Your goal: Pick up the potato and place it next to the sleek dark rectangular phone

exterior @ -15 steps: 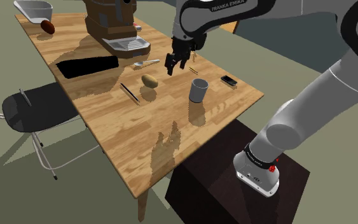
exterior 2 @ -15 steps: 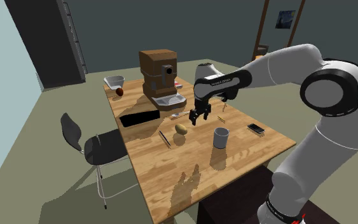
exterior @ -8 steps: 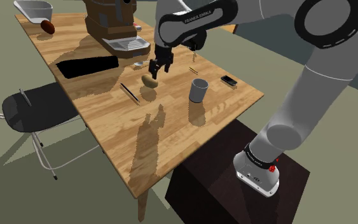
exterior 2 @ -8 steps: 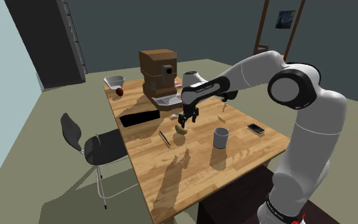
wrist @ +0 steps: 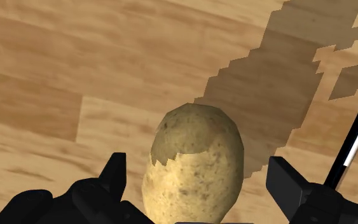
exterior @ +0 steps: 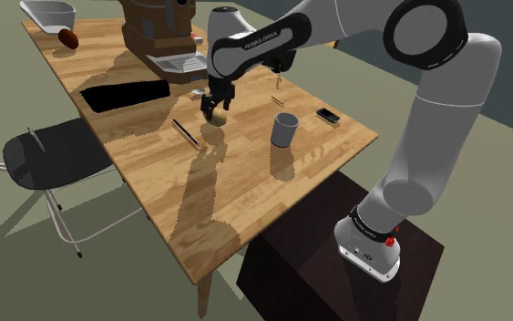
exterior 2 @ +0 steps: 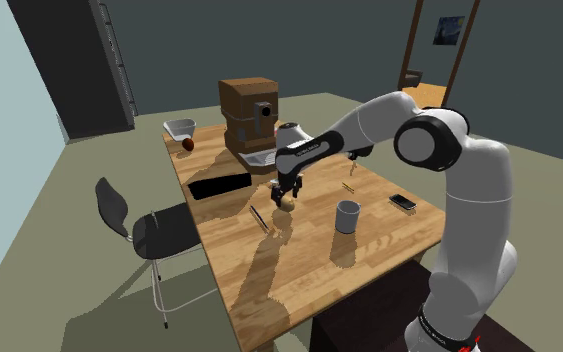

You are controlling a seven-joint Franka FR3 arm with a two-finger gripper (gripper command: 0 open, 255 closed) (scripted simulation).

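At the far left corner of the tabletop (exterior: 181, 196) a pale bowl (exterior: 49, 13) sits with a brown lump (exterior: 67, 38) just outside it. Mid-table, right of a pen (exterior: 187, 133), the potato (wrist: 193, 162) lies flat, its long axis running along the gap between the fingers of the pincer (exterior: 212, 108), which stands wide open astride it, gripping nothing. Further right stands a grey cup (exterior: 284, 129), then the phone (exterior: 327, 115) near the right edge, bare wood around it.
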